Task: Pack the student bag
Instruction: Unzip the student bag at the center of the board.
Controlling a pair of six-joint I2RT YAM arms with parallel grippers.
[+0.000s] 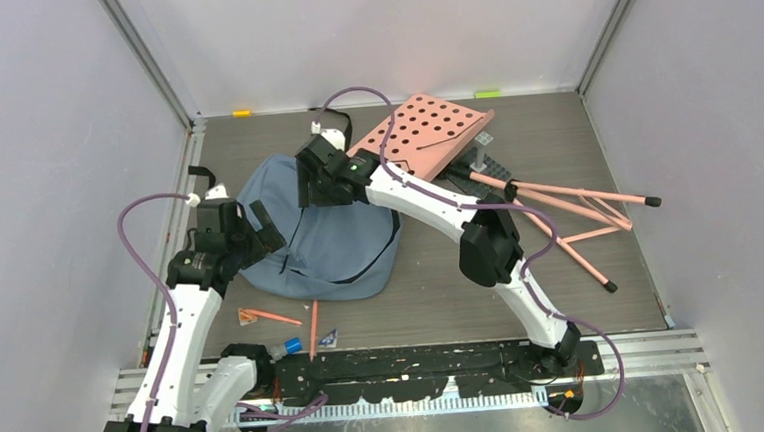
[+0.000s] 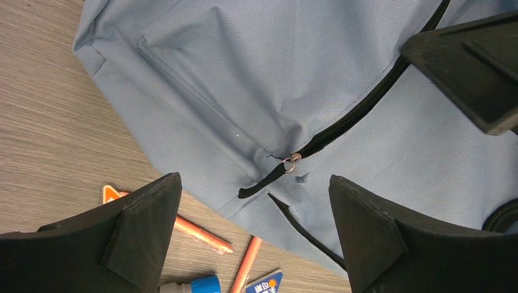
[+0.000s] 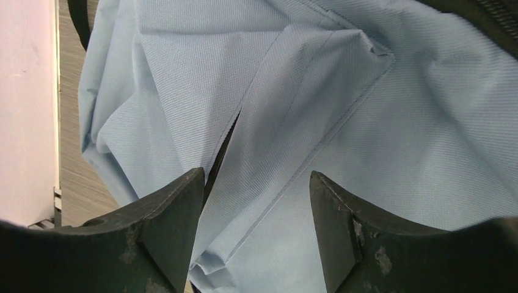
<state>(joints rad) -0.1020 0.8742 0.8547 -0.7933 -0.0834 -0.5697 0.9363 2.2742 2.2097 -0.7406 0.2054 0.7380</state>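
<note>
The dusty-blue student bag lies flat at the table's left middle, with a black zipper line across it. My left gripper is open and empty above the bag's left edge. In the left wrist view its fingers frame the black zipper pull and the zipper on the bag. My right gripper is open and empty over the bag's far edge. In the right wrist view its fingers hover above folded blue fabric.
A pink perforated board on a stand with pink legs lies at the back right. Two orange pencils, a glue stick and small cards lie near the front edge, also in the left wrist view. Grey walls enclose the table.
</note>
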